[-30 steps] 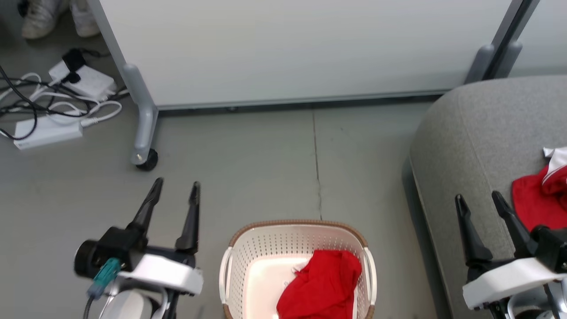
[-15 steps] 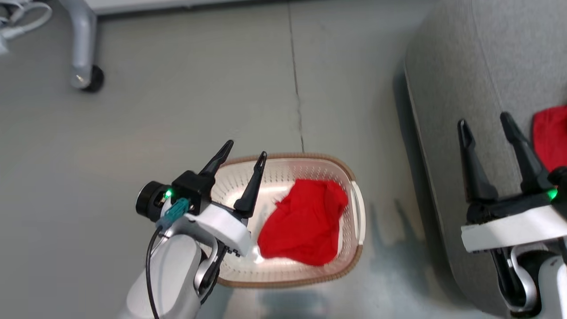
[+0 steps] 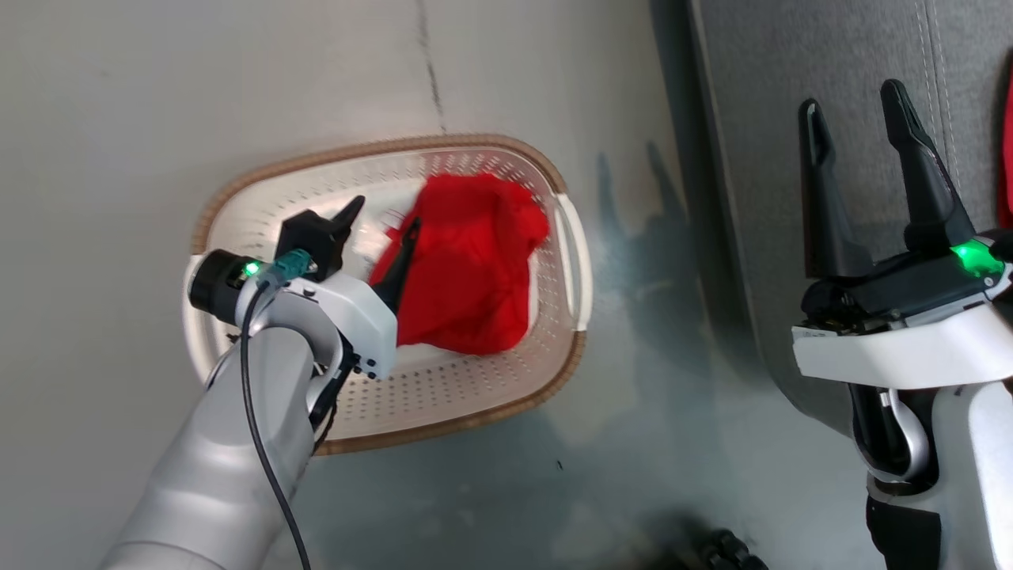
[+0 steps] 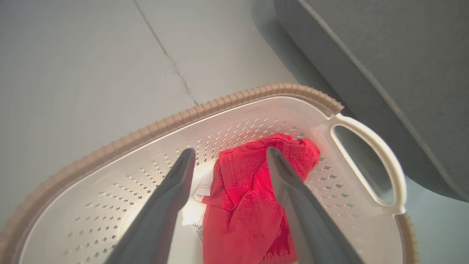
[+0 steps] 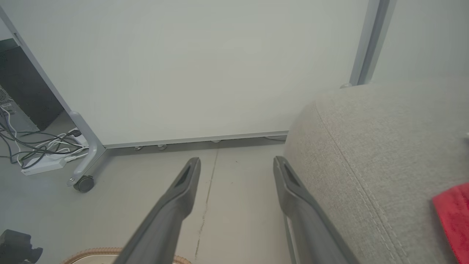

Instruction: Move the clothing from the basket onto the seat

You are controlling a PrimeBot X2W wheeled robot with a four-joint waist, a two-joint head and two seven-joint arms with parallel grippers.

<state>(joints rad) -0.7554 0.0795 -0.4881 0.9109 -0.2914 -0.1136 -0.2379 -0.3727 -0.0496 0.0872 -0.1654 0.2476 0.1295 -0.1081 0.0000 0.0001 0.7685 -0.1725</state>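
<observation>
One red garment lies crumpled in the right half of the white basket, whose brown rim stands on the floor beside the grey seat. My left gripper hangs open inside the basket, just above the garment's left edge. In the left wrist view the red garment sits between and below the open fingers, inside the basket. A second red garment rests on the seat; a sliver of it shows at the head view's right edge. My right gripper is open above the seat's edge.
A white partition on grey wheeled legs stands behind the floor area. Cables and a power strip lie at the far left. A floor crack runs beyond the basket.
The head view has tilted down and shifted, so the basket sits higher in it. My left gripper has gone from beside the basket, over its rim and down to the red garment. The right gripper stays open.
</observation>
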